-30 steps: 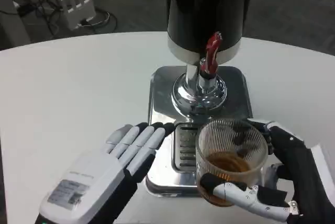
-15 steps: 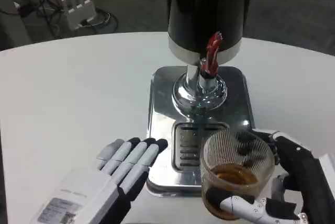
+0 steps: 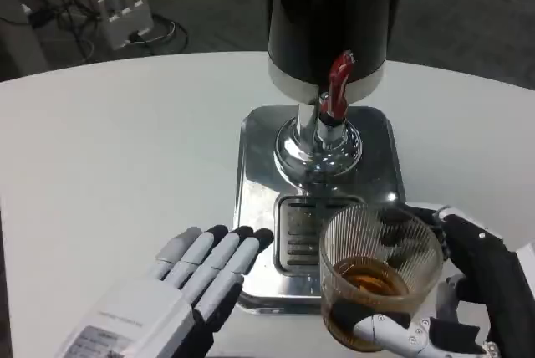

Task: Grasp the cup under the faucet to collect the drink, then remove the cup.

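So the big white table [image 3: 109,149] takes up most of the shot, and the drink dispenser [image 3: 333,19] sits toward its far side: black body up top, chrome base [image 3: 251,174] spreading out flat below it. The red faucet lever [image 3: 338,82] sticks out the front of the dispenser, and there's a slotted drip grate [image 3: 294,232] just in front of that. The robot's left hand [image 3: 180,291] lies flat at the near-left corner of the dispenser base, fingers straight and slightly apart, gripping nothing. The right hand [image 3: 456,308] is wrapped around the ribbed clear cup [image 3: 378,278], which has brown drink in the bottom and sits over the near-right edge of the dispenser base, nearer than the faucet.
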You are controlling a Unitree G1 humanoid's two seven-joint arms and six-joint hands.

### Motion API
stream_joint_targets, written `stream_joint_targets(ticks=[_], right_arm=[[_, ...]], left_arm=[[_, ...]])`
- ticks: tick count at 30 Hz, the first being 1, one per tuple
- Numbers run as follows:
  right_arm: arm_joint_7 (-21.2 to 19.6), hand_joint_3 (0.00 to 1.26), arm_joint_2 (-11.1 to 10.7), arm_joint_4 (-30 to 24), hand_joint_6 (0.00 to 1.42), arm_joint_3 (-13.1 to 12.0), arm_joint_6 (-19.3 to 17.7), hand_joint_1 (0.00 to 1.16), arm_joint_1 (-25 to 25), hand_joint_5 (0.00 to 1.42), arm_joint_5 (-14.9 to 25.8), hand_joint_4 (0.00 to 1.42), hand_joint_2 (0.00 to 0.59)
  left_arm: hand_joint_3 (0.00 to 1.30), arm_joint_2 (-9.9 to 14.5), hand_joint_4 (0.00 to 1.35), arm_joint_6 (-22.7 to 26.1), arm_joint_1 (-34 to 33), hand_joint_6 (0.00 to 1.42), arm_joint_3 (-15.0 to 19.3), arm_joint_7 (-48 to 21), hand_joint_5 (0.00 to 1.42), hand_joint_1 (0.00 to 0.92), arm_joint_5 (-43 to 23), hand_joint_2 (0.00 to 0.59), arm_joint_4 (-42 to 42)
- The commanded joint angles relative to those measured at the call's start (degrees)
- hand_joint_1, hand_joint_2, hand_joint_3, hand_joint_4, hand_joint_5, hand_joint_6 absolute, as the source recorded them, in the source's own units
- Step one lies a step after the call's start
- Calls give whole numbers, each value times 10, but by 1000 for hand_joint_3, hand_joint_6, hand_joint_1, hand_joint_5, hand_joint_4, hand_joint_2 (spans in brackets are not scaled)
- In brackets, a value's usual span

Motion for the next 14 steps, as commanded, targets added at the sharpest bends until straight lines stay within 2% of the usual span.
stream_joint_targets(ticks=[1, 14], right_arm=[[0, 928, 2, -20, 1353, 2, -22, 896, 0, 1226, 1, 1040, 99], [5, 936, 2, -22, 1358, -1, -20, 896, -1, 1226, 2, 1041, 99]], left_arm=[[0, -1, 0, -4, 9, 0, 4, 2, 0, 0, 4, 90, -8], [0, 0, 0, -3, 12, 0, 4, 0, 0, 0, 2, 92, -9]])
